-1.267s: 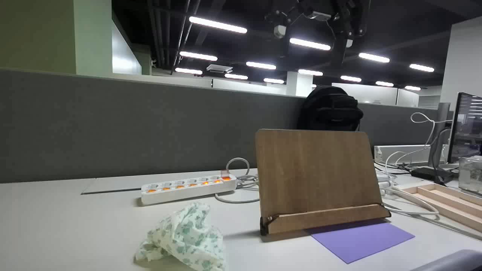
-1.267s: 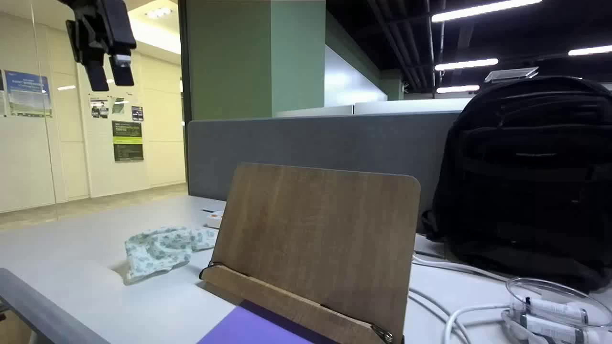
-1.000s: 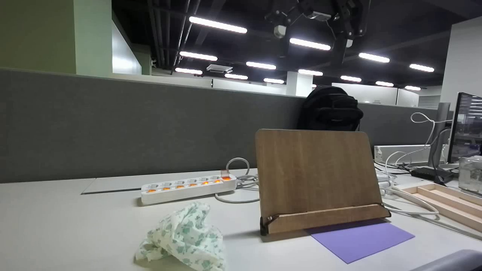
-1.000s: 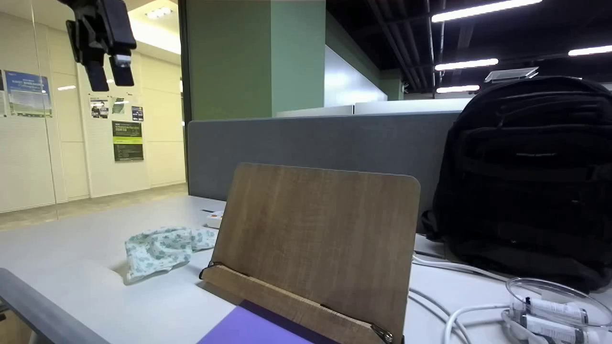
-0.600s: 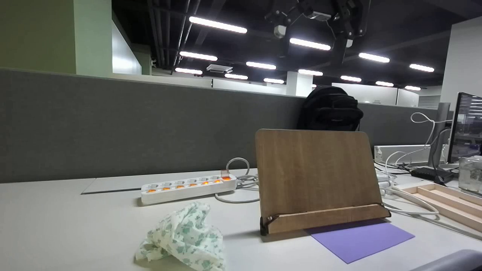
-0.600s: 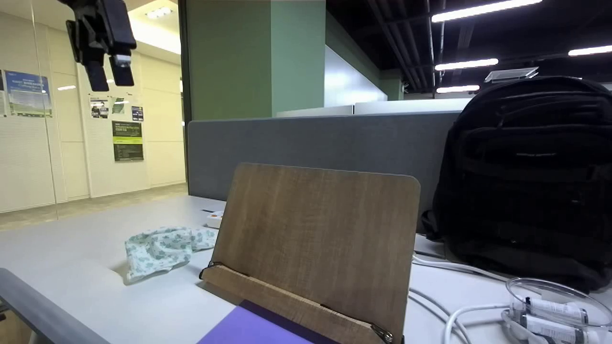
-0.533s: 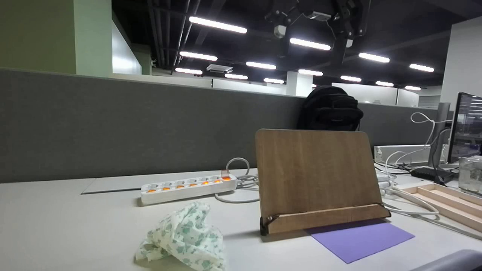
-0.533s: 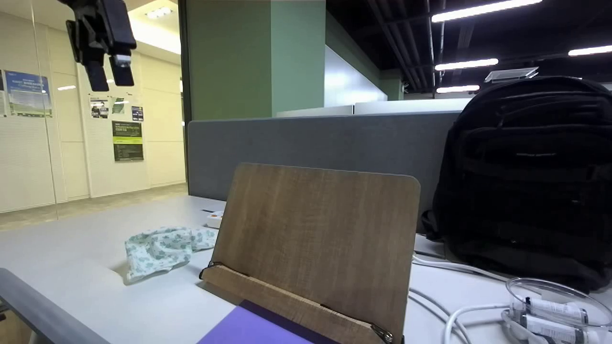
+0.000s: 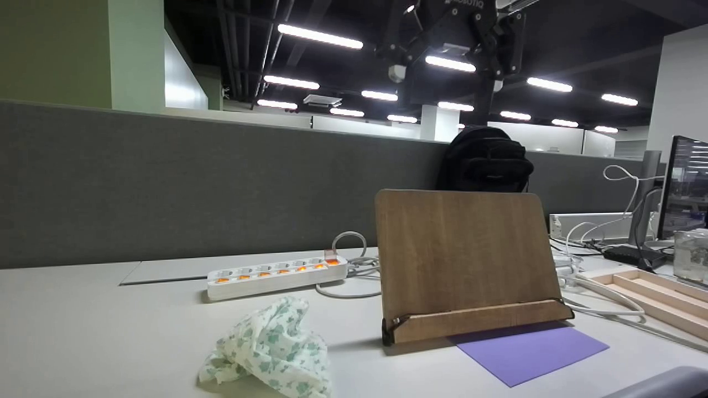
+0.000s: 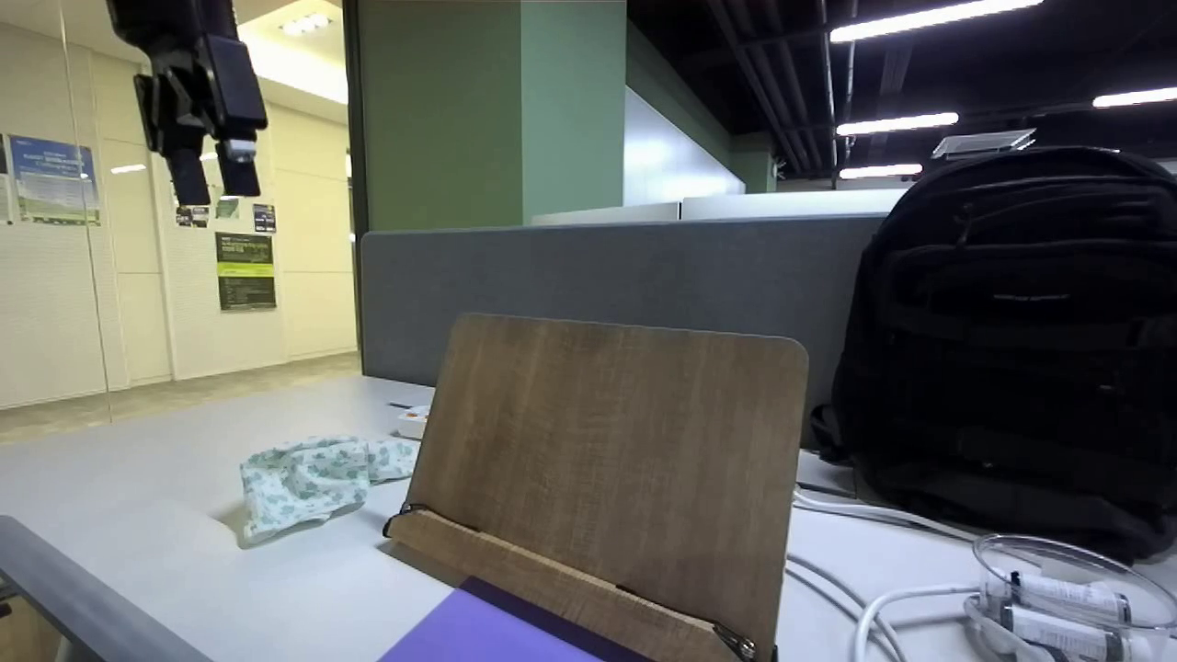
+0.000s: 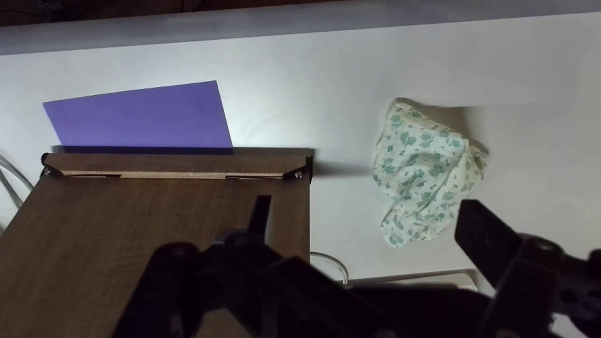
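White desk (image 9: 110, 342), one cloth (image 11: 422, 173), one bookstand (image 9: 464, 254), one purple sheet (image 9: 531, 354), one empty gripper (image 11: 365, 206) above, spread wide

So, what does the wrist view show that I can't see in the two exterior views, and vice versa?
Only the wrist view: a close look from above, past the spread fingers of the tool, at the outline of the leaf-patterned cloth.

Only the exterior views: the black backpack and gray partition, in both; also, each in an exterior view, a monitor and wall posters.

Shared by all: the tool, that cloth, the wooden book stand, the purple sheet and the white desk.
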